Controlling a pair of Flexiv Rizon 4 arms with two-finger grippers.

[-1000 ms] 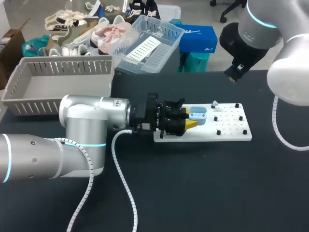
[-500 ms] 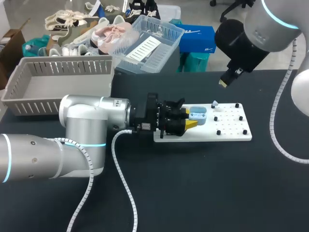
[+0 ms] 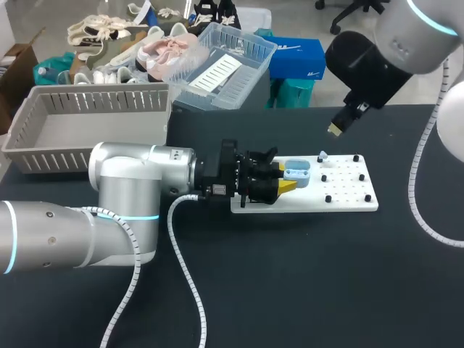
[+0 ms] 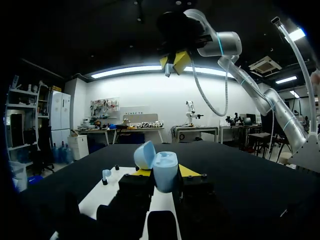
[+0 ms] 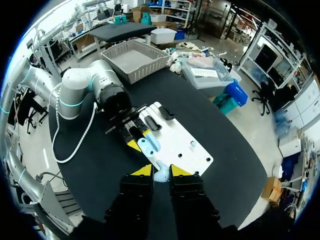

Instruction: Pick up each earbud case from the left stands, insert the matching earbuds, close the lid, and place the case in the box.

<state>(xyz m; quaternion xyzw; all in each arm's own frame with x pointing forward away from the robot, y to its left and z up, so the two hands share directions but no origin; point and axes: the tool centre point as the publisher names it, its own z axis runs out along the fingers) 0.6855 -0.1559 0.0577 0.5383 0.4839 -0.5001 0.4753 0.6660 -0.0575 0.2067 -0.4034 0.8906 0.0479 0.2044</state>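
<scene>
Centrally in the head view, the pale blue earbud case (image 3: 297, 172), lid up, is clamped between the fingers of the left end effector (image 3: 284, 178) over the left end of the white pegboard (image 3: 348, 194). Upper right, the right end effector (image 3: 335, 129) hangs above the board, closed on a small pale earbud (image 5: 161, 175). The grey box (image 3: 43, 138) stands at the upper left of the black counter (image 3: 290, 275).

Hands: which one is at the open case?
The left hand, low on the white board, its yellow tips clamped on the open light-blue case. The right hand is up off the table, pinching only a small pale-blue piece.
</scene>
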